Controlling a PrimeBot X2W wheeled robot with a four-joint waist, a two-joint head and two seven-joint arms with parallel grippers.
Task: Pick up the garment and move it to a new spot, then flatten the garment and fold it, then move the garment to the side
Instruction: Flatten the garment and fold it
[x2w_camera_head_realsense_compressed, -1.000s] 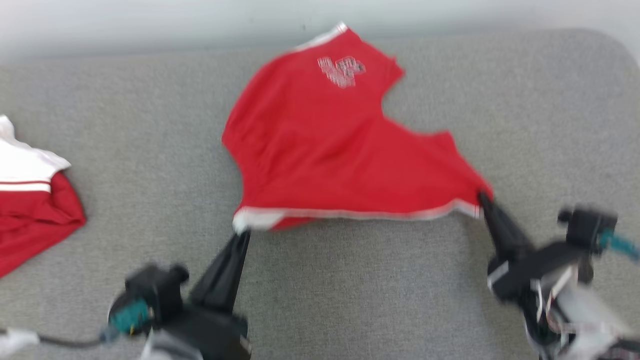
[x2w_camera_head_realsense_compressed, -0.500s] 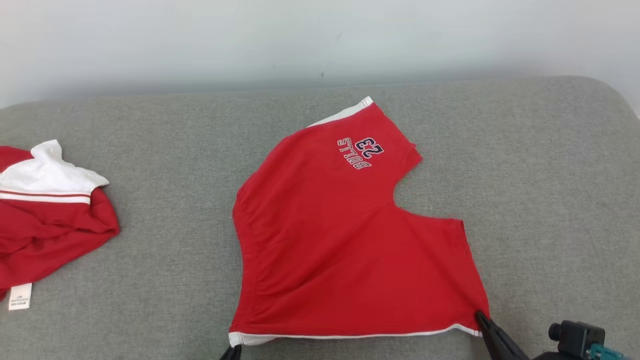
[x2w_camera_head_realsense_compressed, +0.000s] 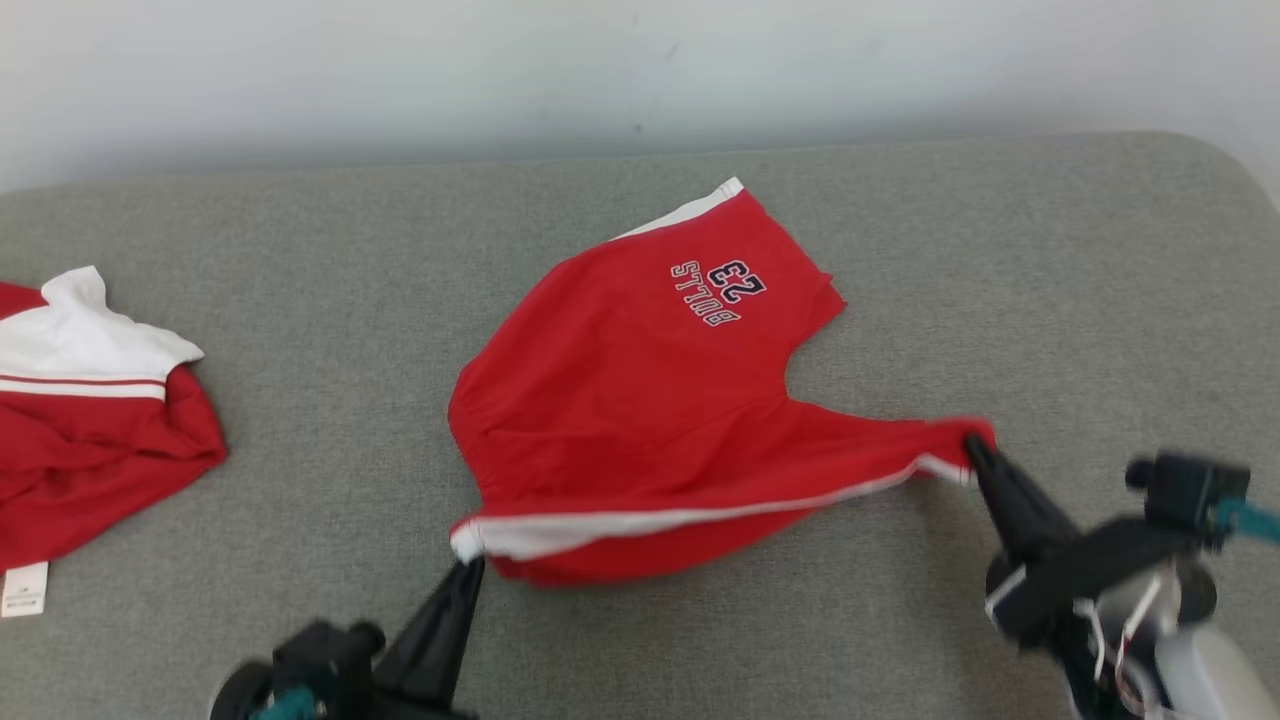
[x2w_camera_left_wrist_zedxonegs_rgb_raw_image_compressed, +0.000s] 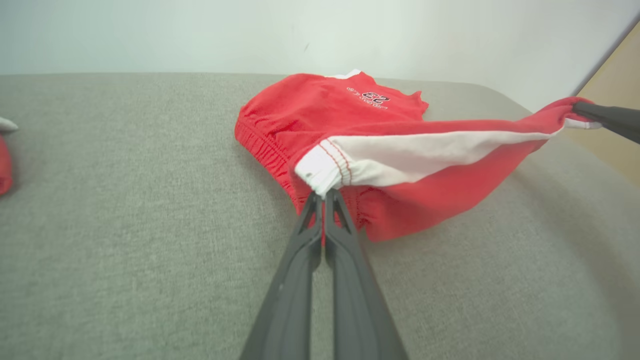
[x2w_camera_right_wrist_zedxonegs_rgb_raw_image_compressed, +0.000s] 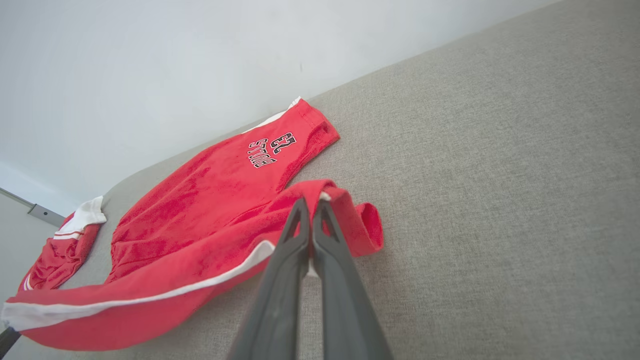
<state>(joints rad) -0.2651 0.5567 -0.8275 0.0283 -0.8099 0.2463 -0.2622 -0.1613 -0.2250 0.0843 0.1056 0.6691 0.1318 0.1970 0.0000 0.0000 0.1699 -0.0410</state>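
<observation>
Left gripper (x2w_camera_head_realsense_compressed: 465, 570) reaches up from near edge of grey cushion (x2w_camera_head_realsense_compressed: 1000, 250). Its fingers (x2w_camera_left_wrist_zedxonegs_rgb_raw_image_compressed: 295, 280) are pressed together on white-banded corner of red shorts (x2w_camera_head_realsense_compressed: 640, 400). Right gripper (x2w_camera_head_realsense_compressed: 972, 448) slants in from near right corner, fingers pinched on opposite corner. Held edge hangs above cushion; lettered part lies at cushion middle. Left wrist view shows elastic gathers, right wrist view shows curled hem. Two grippers, two garments: second red-white garment (x2w_camera_head_realsense_compressed: 90, 440) lies at left edge.

Open grey cushion (x2w_camera_head_realsense_compressed: 1080, 280) right of red shorts (x2w_camera_head_realsense_compressed: 640, 400), crumpled garment (x2w_camera_head_realsense_compressed: 90, 440) at far left
</observation>
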